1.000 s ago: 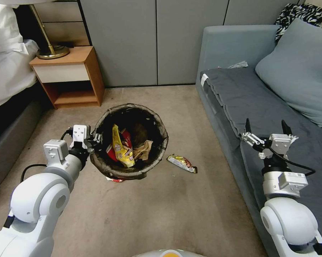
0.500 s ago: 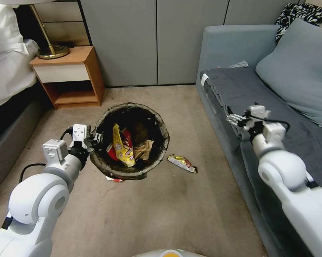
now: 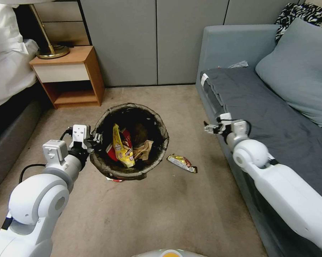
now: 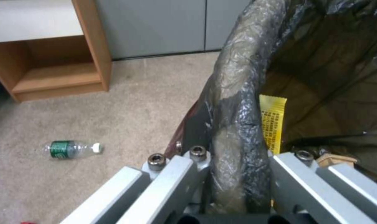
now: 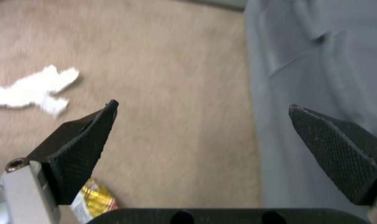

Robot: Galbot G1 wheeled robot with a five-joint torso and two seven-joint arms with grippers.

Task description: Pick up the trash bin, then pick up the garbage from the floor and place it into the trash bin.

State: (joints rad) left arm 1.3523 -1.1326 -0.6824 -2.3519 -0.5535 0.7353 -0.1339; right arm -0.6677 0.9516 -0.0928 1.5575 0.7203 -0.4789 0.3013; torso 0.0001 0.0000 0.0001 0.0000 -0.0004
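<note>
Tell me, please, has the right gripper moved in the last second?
Yes. The right gripper has swung left off the sofa cushion, out over the floor.

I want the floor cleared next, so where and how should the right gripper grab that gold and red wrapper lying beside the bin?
The wrapper lies flat on the carpet just right of the trash bin, a long thin strip. Probably best to come straight down from above and pinch across its narrow width near the crumpled middle, fingers astride the long axis. The right gripper is open above the floor beside the sofa.
</note>
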